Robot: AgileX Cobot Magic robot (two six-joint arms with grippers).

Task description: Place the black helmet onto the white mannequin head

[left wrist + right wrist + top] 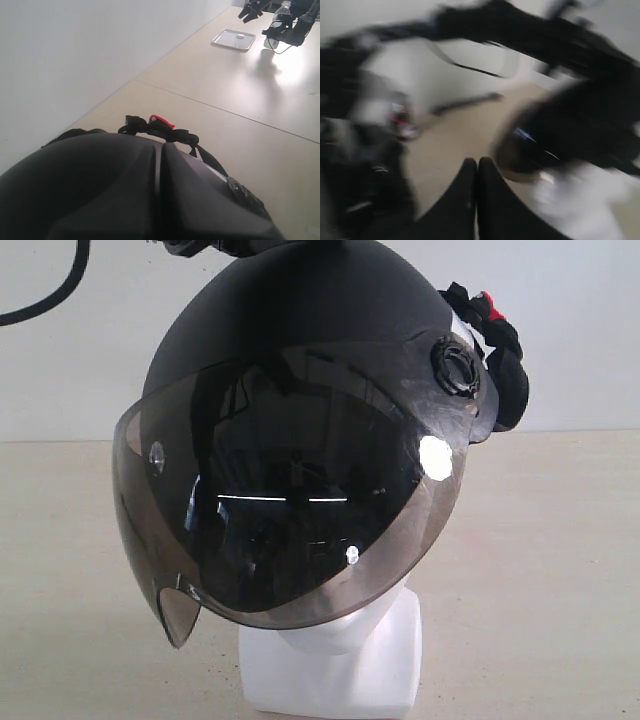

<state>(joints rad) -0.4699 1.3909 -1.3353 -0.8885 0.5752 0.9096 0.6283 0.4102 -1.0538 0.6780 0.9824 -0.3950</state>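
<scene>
The black helmet sits tilted over the white mannequin head. Its smoky visor hides the face, so only the chin and the blocky neck base show. The chin straps with a red buckle hang at the helmet's rear right. In the left wrist view the helmet shell fills the lower part, and my left gripper lies shut against its crown. My right gripper is shut and empty in a blurred frame, apart from the helmet. It is outside the exterior view.
The head stands on a beige table in front of a white wall. A black cable hangs at the top left. Far across the table lie a metal tray and a plastic bottle, with other dark gripper parts nearby.
</scene>
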